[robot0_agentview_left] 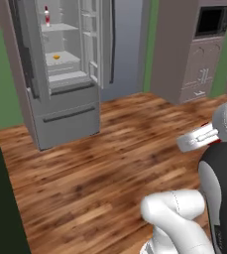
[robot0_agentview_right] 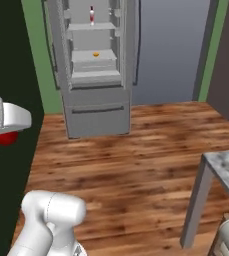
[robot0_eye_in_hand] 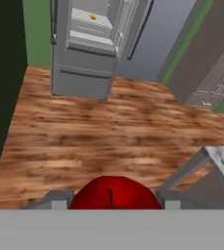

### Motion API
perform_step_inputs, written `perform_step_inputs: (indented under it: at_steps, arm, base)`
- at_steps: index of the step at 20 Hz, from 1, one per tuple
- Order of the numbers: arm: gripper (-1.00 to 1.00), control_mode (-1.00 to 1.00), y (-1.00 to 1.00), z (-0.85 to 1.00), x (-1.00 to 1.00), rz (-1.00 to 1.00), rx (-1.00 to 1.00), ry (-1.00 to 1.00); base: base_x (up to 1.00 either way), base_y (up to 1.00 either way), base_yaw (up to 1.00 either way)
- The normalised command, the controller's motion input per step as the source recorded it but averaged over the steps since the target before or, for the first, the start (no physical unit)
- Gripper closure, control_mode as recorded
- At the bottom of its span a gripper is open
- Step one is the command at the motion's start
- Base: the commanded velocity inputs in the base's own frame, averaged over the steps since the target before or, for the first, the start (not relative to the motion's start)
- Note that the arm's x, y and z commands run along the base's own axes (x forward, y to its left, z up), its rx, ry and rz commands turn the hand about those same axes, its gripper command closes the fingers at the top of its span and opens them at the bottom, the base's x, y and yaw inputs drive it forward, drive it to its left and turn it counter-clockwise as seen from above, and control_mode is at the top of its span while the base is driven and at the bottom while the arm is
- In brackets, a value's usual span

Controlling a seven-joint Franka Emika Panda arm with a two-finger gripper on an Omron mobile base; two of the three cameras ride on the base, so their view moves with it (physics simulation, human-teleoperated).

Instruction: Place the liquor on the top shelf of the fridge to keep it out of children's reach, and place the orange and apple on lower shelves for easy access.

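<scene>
The grey fridge point(robot0_agentview_left: 65, 119) stands open across the wooden floor. On its top shelf point(robot0_agentview_left: 60, 27) the liquor point(robot0_agentview_left: 47, 16) stands upright, a slim bottle with a red cap point(robot0_agentview_right: 91, 15). The orange point(robot0_agentview_left: 56, 56) lies on a lower shelf point(robot0_agentview_right: 96, 59) and also shows in the hand view point(robot0_eye_in_hand: 93, 17). My gripper point(robot0_eye_in_hand: 112, 201) is shut on the apple point(robot0_eye_in_hand: 114, 193), a glossy red ball between the two fingertips point(robot0_eye_in_hand: 55, 200). In the right base view the apple point(robot0_agentview_right: 6, 138) hangs under the white hand at the left edge, far from the fridge point(robot0_agentview_right: 96, 115).
A marbled counter corner on a grey leg point(robot0_agentview_right: 221, 167) stands at the right, near the arm. A tall cabinet with a microwave point(robot0_agentview_left: 211, 22) is at the far right. A dark panel point(robot0_agentview_left: 1, 208) borders the left. Open wooden floor point(robot0_agentview_left: 100, 163) lies between me and the fridge.
</scene>
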Motion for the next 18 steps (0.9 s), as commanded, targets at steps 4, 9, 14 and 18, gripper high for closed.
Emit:
perform_step_inputs:
  at_steps: [4,9,14,18]
  arm:
    - [1.00,1.00,0.00,0.00,0.00,0.00,0.00,0.00]
    - [1.00,1.00,0.00,0.00,0.00,0.00,0.00,0.00]
    - [1.00,1.00,0.00,0.00,0.00,0.00,0.00,0.00]
    - [1.00,1.00,0.00,0.00,0.00,0.00,0.00,0.00]
  base:
    - [0.71,-0.72,0.18]
    - [0.70,-0.56,0.16]
    - [0.78,-0.11,0.23]
    - [0.83,0.04,0.30]
